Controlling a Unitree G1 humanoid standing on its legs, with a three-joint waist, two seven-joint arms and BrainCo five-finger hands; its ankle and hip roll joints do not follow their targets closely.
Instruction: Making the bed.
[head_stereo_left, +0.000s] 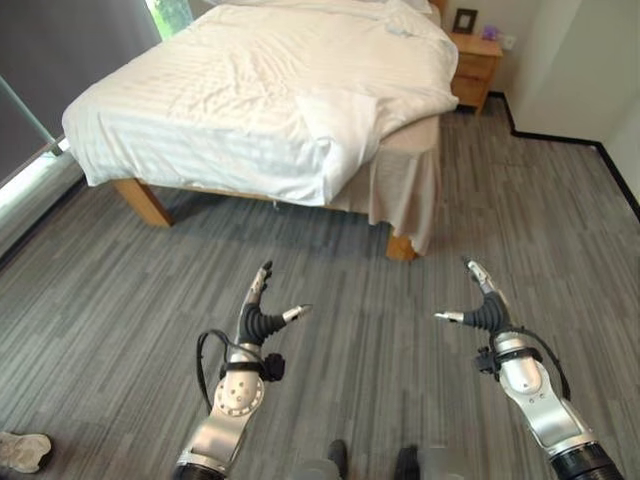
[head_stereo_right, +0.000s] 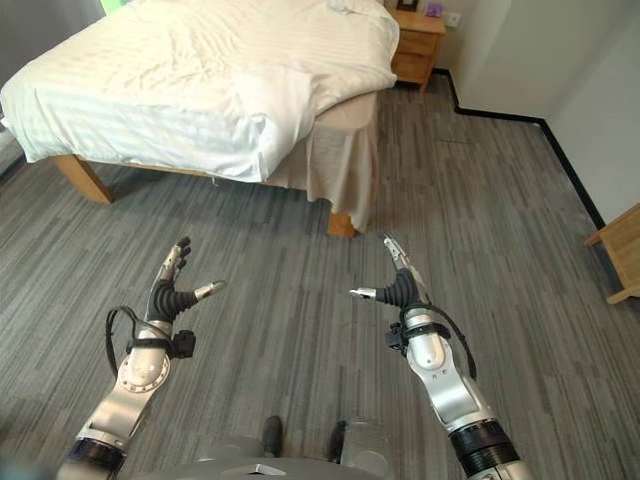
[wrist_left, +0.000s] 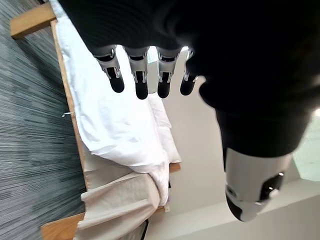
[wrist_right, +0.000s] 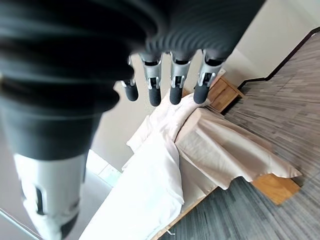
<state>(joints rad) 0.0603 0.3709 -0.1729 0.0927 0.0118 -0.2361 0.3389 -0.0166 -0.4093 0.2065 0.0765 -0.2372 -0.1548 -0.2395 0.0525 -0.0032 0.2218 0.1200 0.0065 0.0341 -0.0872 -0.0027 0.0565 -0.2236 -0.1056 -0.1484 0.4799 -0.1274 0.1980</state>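
Fingers straight, apart, empty on left hand (head_stereo_left: 262, 318) and right hand (head_stereo_left: 484, 308). Bed (head_stereo_left: 150, 200) ahead, well apart; folded-back duvet corner (head_stereo_left: 345, 125) between both hands' lines, about equally near.

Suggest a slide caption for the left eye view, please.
Both open hands, left hand and right hand, raised above grey floor before rumpled white duvet.

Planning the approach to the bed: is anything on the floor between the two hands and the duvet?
Nothing visible. Bare grey floor lies between the open left hand, the open right hand and the white duvet on the bed.
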